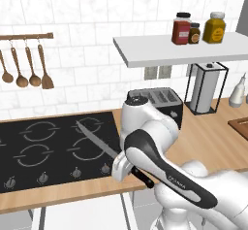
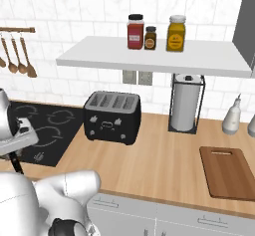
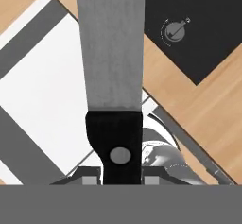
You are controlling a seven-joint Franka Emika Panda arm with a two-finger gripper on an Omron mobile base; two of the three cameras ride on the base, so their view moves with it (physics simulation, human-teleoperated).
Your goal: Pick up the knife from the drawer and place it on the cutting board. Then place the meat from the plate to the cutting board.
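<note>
My gripper [image 1: 128, 167] is shut on the black handle of the knife [image 1: 99, 139], held in the air over the front edge of the stove. The slim silver blade points back and left across the burners. In the hand view the knife [image 3: 112, 53] runs straight up from my gripper [image 3: 120, 178], with the handle pinched between the fingers. Below it lies the open white drawer [image 3: 42, 100], which is also at the bottom of the left base view as the drawer [image 1: 82, 215]. The cutting board [image 2: 229, 173] lies bare on the counter far to the right. The cutting board [image 1: 240, 126] just touches the right edge. Plate and meat are out of view.
A black stove [image 1: 48, 149] fills the counter's left. A black toaster [image 2: 112, 116] stands mid-counter, with a paper towel holder [image 2: 185, 105] and a white bottle [image 2: 231, 115] behind the board. A shelf [image 2: 149, 56] carries three jars. Wooden spoons [image 1: 24, 69] hang on the wall.
</note>
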